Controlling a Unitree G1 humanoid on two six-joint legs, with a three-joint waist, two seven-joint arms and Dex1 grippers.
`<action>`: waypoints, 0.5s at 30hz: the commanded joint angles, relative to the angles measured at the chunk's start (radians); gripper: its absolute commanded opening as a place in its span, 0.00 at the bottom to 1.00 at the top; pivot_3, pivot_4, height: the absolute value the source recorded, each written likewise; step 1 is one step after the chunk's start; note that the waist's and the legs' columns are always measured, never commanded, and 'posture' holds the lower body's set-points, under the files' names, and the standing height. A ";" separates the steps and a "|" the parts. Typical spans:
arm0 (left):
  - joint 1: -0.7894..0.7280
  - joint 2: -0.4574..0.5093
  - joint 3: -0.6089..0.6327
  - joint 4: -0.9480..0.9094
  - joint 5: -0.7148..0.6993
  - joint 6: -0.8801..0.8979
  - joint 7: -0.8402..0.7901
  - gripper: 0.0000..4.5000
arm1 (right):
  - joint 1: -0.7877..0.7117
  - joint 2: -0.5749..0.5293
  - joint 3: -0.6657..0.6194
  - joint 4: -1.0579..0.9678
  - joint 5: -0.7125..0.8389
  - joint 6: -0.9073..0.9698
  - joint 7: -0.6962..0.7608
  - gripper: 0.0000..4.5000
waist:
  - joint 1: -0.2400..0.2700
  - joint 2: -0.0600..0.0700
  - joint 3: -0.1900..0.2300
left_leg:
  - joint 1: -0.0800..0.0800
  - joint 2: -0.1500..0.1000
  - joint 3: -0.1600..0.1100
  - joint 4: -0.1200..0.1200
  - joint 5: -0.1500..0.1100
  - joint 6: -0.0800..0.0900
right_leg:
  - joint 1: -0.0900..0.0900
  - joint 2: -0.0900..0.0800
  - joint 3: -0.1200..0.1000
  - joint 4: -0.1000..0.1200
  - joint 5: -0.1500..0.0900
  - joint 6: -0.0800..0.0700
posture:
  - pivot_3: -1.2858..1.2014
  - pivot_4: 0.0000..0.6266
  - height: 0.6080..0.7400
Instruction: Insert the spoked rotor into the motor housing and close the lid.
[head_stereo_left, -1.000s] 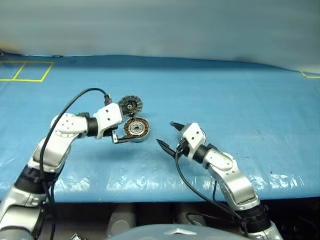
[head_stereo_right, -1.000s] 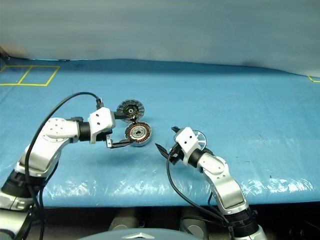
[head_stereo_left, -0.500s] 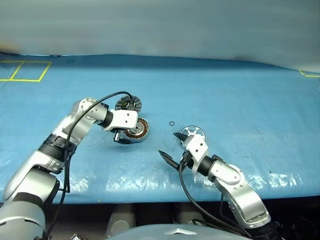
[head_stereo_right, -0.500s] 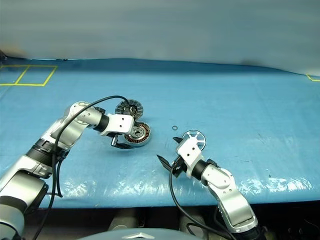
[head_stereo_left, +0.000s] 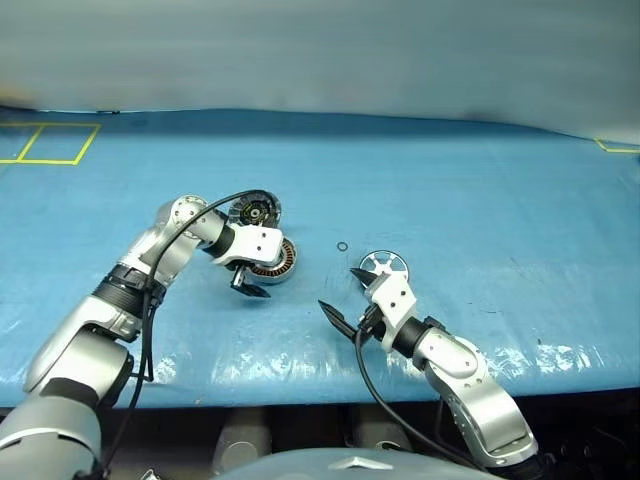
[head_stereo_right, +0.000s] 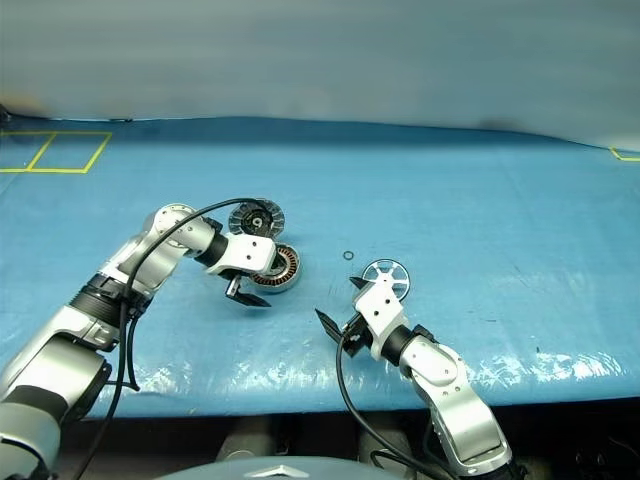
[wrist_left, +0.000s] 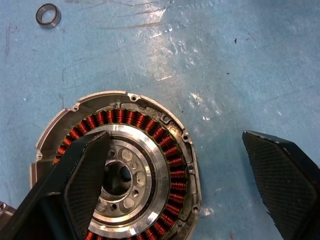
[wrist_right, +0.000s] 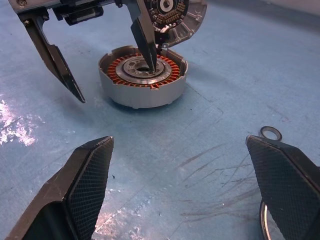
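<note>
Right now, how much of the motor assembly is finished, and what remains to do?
Nothing is assembled yet. The motor housing stands open, its copper windings bare and the lid tipped back behind it. In hand: the open left hand is poised over the housing, one finger above its centre, gripping nothing. The spoked rotor lies on the blue mat beside the open, empty right hand. Left: picking up the rotor, inserting it, closing the lid.

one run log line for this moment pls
left end effector open, one finger over motor housing centre | right end effector open, empty | spoked rotor on table, not inserted | lid open
</note>
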 joint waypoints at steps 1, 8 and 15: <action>-0.013 0.017 0.031 0.001 0.005 -0.021 0.003 1.00 | -0.004 0.010 -0.001 -0.019 0.002 -0.007 -0.010 1.00 | 0.001 0.000 0.000 | 0.000 0.000 0.000 0.000 0.000 0.000 | 0.000 0.000 0.000 0.000 0.000 0.000 | 0.52 0.24 1.00; 0.000 0.019 0.031 0.007 0.011 -0.036 -0.001 1.00 | -0.002 0.016 0.006 -0.012 -0.001 -0.008 -0.011 1.00 | 0.002 0.000 0.000 | 0.000 0.000 0.000 0.001 0.000 0.000 | 0.000 0.000 0.000 0.000 0.001 0.001 | 0.52 0.24 1.00; 0.011 -0.005 -0.016 0.037 0.098 -0.065 0.050 1.00 | -0.006 0.018 0.005 -0.005 -0.005 -0.005 -0.015 1.00 | 0.003 0.000 0.000 | 0.000 0.000 0.000 0.001 0.000 0.000 | 0.000 0.000 0.000 0.000 0.002 -0.001 | 0.52 0.24 1.00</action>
